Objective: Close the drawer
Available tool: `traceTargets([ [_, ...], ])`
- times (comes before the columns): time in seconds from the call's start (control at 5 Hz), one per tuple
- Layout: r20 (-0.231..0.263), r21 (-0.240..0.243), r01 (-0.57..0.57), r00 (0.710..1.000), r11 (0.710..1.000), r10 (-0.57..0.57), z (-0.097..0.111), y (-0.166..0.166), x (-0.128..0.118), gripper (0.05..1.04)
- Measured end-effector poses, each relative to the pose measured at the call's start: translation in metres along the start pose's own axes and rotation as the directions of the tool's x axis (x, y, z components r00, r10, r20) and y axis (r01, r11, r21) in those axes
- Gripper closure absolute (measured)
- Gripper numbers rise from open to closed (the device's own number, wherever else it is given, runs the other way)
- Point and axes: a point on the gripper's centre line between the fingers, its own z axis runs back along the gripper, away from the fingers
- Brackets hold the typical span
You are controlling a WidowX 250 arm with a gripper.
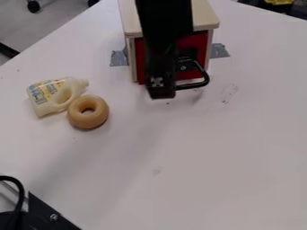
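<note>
A small wooden box [207,17] with a red drawer front [140,63] stands at the top centre. The drawer front looks about flush with the box's side walls, and its black handle [198,84] sticks out toward the camera. The black gripper [162,95] hangs in front of the drawer, just left of the handle, and hides much of the red front. Whether it touches the handle or the front cannot be told.
On the left of the white table [198,161] lie a toy bottle [51,95] and a tan ring like a doughnut [88,112], side by side. Grey tape [219,50] sits beside the box. Black equipment [45,214] occupies the bottom left corner.
</note>
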Motion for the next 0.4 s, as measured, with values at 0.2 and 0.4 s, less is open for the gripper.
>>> traceTargets([
  [0.2,-0.024,0.003,0.019,1.0,1.0,-0.019,0.0034,-0.0038,-0.0048,0.085],
  [0.4,-0.023,0.003,0.022,0.999,1.0,-0.022,0.0033,-0.004,-0.0041,0.085],
])
